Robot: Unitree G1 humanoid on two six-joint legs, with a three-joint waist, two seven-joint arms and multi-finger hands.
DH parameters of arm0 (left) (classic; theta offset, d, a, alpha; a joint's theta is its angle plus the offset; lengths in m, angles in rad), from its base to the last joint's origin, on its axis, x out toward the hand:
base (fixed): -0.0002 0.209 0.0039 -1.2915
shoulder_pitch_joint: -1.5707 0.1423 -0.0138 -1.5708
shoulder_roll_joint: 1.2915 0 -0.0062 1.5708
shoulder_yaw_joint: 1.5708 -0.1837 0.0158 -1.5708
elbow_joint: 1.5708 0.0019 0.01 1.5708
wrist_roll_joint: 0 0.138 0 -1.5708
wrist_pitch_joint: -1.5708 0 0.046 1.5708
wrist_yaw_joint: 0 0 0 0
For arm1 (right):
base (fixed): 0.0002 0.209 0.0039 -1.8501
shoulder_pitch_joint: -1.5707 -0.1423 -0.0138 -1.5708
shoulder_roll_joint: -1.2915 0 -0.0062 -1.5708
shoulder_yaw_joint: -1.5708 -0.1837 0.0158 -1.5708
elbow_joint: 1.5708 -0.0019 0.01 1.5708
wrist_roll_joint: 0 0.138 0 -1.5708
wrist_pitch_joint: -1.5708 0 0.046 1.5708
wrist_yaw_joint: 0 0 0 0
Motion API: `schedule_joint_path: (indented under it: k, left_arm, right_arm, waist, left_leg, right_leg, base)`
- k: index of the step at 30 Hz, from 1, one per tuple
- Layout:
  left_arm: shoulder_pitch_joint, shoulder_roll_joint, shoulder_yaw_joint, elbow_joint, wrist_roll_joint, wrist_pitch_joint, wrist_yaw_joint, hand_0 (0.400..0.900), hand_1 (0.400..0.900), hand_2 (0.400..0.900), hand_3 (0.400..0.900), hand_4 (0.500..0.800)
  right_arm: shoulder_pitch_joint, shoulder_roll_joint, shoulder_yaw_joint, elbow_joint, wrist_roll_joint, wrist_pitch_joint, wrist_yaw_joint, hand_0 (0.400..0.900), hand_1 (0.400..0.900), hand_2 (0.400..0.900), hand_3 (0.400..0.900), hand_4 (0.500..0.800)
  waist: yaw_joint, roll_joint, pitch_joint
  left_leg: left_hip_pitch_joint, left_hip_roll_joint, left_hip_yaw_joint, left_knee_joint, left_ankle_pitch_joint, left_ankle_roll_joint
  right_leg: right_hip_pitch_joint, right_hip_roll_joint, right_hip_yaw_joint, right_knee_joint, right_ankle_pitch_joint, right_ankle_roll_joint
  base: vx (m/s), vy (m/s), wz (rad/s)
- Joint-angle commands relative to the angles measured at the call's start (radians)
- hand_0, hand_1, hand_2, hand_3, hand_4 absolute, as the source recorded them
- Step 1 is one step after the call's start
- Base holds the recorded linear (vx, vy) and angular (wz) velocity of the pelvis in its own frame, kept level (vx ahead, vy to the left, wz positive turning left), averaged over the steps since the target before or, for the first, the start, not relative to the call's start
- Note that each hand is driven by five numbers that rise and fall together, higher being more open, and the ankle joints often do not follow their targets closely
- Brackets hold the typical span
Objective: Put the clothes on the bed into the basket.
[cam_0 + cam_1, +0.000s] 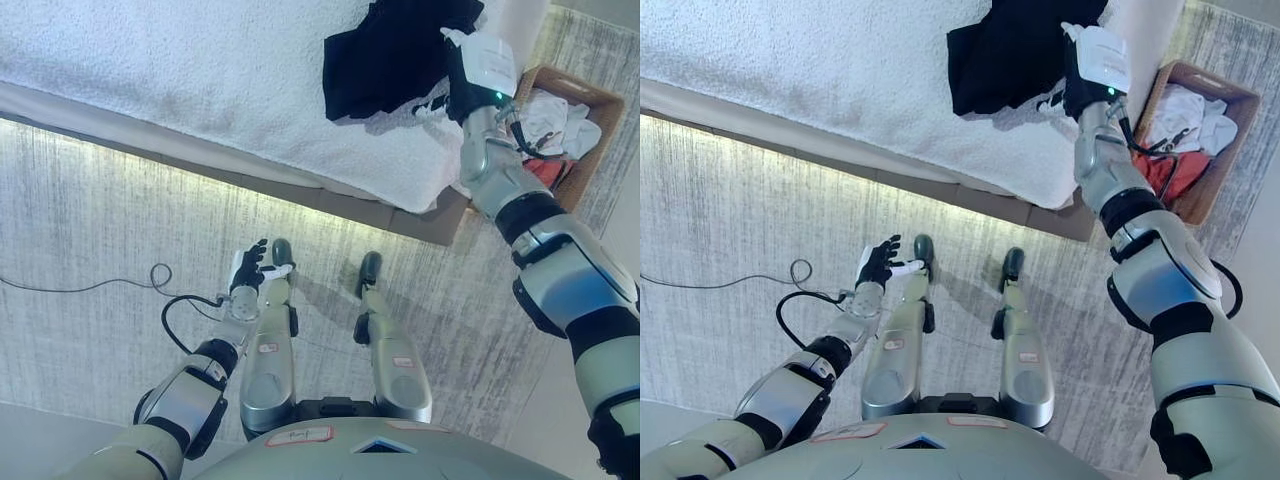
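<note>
A black garment (395,50) lies crumpled on the white bed (200,80), near its right corner. My right hand (456,88) reaches up from the right and moves above the garment's right edge. Its dark fingers merge with the black cloth, so their grip is unclear. A brown wicker basket (603,103) stands on the floor just right of the bed, holding white clothes (1185,108) and a red piece (1160,170). My left hand (248,268) hangs low over the floor at the lower left, fingers spread, holding nothing.
The bed's brown base edge (300,190) runs diagonally across the view, with a lit strip beneath it. Grey streaked carpet (90,220) covers the floor in front of the bed.
</note>
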Motion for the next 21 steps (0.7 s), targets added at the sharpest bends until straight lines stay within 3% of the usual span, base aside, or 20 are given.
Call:
schedule_joint_path:
  k: [1,2,3,4,21]
  left_arm:
    - [-0.022,0.035,-0.028,0.022,-0.023,-0.023,0.008,0.9,0.9,0.9,0.9,0.8]
    - [-0.013,0.034,-0.03,0.021,-0.023,-0.023,0.006,0.9,0.9,0.9,0.9,0.8]
    - [-0.013,0.034,-0.03,0.021,-0.023,-0.023,0.006,0.9,0.9,0.9,0.9,0.8]
    - [-0.011,0.033,-0.029,0.021,-0.024,-0.02,0.005,0.9,0.9,0.9,0.9,0.8]
    - [0.009,0.039,-0.02,0.055,0.001,-0.008,0.011,0.9,0.9,0.9,0.9,0.8]
  right_arm:
    - [-0.198,0.051,0.033,0.059,0.071,-0.042,0.033,0.9,0.9,0.9,0.9,0.8]
    - [-0.207,0.062,0.022,0.061,0.106,-0.048,0.036,0.9,0.9,0.9,0.9,0.8]
    - [-0.207,0.063,0.022,0.062,0.106,-0.048,0.036,0.516,0.516,0.516,0.516,0.569]
    - [-0.208,0.071,0.013,0.059,0.126,-0.052,0.034,0.4,0.4,0.4,0.4,0.5]
    - [-0.158,0.11,-0.049,0.072,0.169,-0.047,0.015,0.4,0.4,0.4,0.4,0.5]
  waist:
    - [0.029,-0.076,0.001]
    - [0.032,-0.079,0.001]
    - [0.032,-0.079,0.001]
    - [0.031,-0.081,0.001]
    - [0.035,-0.068,-0.019]
  left_leg:
    - [-0.018,-0.031,-0.027,0.049,-0.045,-0.045]
    - [-0.015,-0.032,-0.029,0.052,-0.046,-0.045]
    - [-0.015,-0.032,-0.029,0.052,-0.046,-0.045]
    - [-0.014,-0.032,-0.031,0.053,-0.047,-0.044]
    - [0.035,-0.034,-0.04,0.027,-0.045,-0.042]
  right_leg:
    - [-0.034,-0.072,0.081,-0.024,0.078,0.043]
    - [-0.03,-0.071,0.081,-0.024,0.077,0.042]
    - [-0.03,-0.071,0.081,-0.024,0.077,0.042]
    - [-0.027,-0.071,0.08,-0.024,0.078,0.042]
    - [0.008,-0.07,0.076,-0.024,0.068,0.04]
  base:
    - [0.02,-0.013,0.07]
    - [0.01,-0.005,0.04]
    - [0.0,0.0,0.0]
    - [0.0,0.0,0.0]
    - [0.0,-0.002,0.01]
